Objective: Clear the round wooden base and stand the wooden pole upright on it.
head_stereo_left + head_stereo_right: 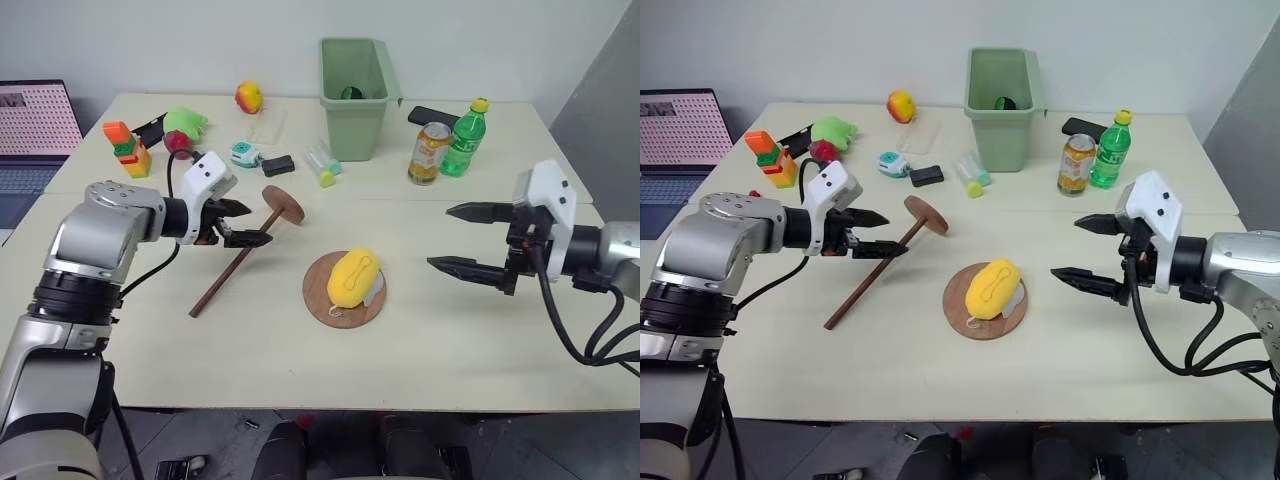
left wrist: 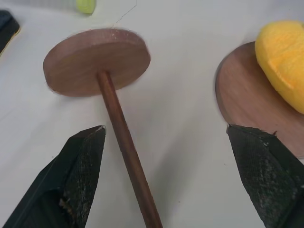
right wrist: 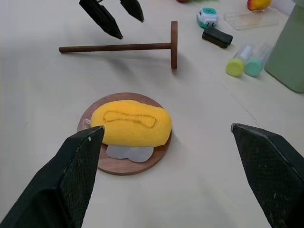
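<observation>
We see the flat round reddish-brown wooden base [image 1: 321,297] lying on the pale counter [image 1: 450,340], a yellow sponge [image 1: 352,277] resting on top of it. Left of this base, apart from it, lies the thin dark-brown wooden pole [image 1: 232,267], its fixed disc end tipped on edge, farther back than the base.

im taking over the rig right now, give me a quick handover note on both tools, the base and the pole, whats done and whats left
Left tool: open, empty, above the pole's shaft.
Right tool: open, empty, in the air to the right of the base.
Base: flat on the table in front of the robot, with a yellow sponge and a small pale item under it lying on it.
Pole: lying on its side to the left of the base, its disc end on edge, pointing away from the robot.
Done: nothing yet.
Left: clear the sponge and the pale item off the base, grasp the pole, stand it upright on the base.
</observation>
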